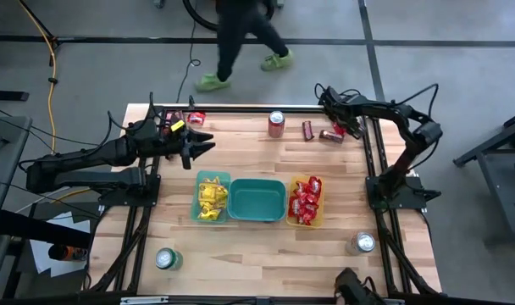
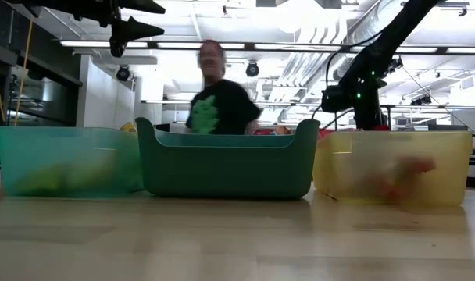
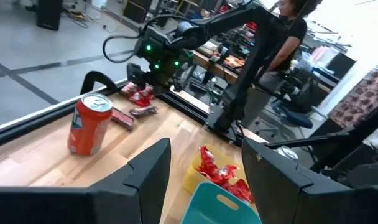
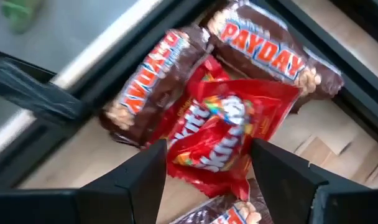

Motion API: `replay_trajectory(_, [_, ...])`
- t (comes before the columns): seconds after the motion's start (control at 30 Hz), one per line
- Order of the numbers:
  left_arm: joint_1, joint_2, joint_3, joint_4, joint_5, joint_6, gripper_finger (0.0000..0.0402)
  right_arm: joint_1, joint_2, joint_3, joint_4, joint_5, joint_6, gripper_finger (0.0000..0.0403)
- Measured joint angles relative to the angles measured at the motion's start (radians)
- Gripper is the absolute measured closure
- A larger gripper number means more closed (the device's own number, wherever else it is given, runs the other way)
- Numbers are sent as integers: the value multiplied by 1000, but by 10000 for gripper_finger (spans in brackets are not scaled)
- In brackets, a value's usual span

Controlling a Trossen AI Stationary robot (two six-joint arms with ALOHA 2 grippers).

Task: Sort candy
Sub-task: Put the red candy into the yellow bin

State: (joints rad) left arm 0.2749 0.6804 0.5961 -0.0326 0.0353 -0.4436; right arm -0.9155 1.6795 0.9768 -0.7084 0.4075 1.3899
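Note:
At the table's far right corner lies a small pile of candy: two red packets against two brown bars. My right gripper hovers open just above the pile, tilted down, with a finger on either side of the red packets; the high view shows it there too. Another brown bar lies on the wood beside the pile. My left gripper hangs open and empty above the table's far left. More candy lies by the far left edge.
Three bins stand in a row mid-table: a green one with yellow packets, a teal one, and a yellow one with red packets. A red can stands at the far edge, and two more cans near the front. A person walks beyond the table.

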Motion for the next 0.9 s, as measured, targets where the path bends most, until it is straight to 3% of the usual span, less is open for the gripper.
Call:
replay_trajectory(0.1, [0, 0, 0, 0, -14, 0, 216, -3, 17, 0, -5, -1, -2, 192])
replay_trajectory(0.2, [0, 0, 0, 0, -21, 4, 216, -3, 17, 0, -2, 6, -23, 232])
replay_trajectory(0.4, [0, -13, 0, 0, -22, 54, 216, 7, -16, 0, -1, 5, -190, 386])
replay_trajectory(0.7, [0, -90, 0, 1, -22, 80, 216, 121, -313, 19, 21, 71, -480, 396])
replay_trajectory(0.9, [0, -97, 0, 0, -22, 90, 216, 285, -525, 19, 91, -2, -634, 400])
